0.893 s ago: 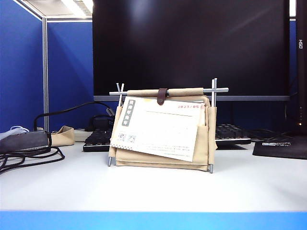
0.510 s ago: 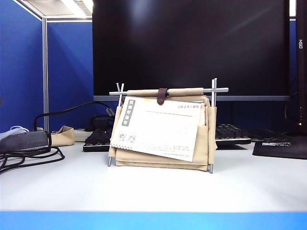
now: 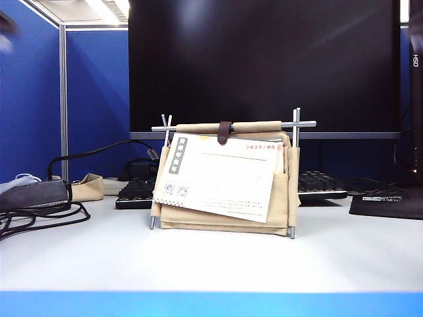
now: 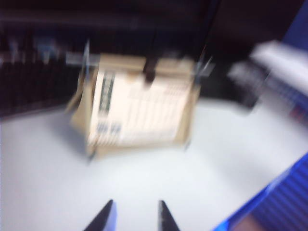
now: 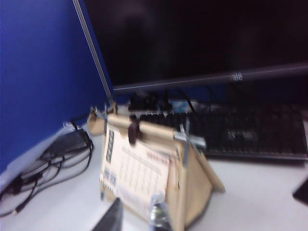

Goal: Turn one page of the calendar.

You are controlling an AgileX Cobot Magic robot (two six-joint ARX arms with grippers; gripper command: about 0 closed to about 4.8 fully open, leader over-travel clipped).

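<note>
The left gripper (image 4: 133, 217) shows only its 2 dark fingertips at the bottom edge of the left wrist view, standing apart with a clear gap of white table between them. It holds nothing and touches nothing; the calendar (image 4: 139, 103) sits well apart from it, blurred. The right gripper (image 5: 137, 216) also shows just 2 tips at the bottom edge of its wrist view, 1 dark and 1 pale, parted by a narrow gap and empty. Those tips lie just in front of the calendar's (image 5: 159, 173) lower edge in that picture, but whether they touch it cannot be told through the blur. A blurred bit of the left gripper appears at the upper left edge of the exterior view.

In the exterior view the calendar (image 3: 284, 191) stands at the centre of the white table (image 3: 211, 257), a beige canvas pocket on silver rods with a brown strap (image 3: 225, 132) over the top bar. The page (image 3: 218, 175) is the front sheet, tilted slightly with its lower right corner dropping low. Red print at its upper right reads "2023/05"; a dark vertical strip of characters down its left edge is too small to read. Behind stands a black monitor (image 3: 264, 59), and a black keyboard (image 3: 320, 185) lies behind the stand. At the right edge, white letters on a dark frame (image 3: 416, 61) run sideways and seem to read "HSO".
</note>
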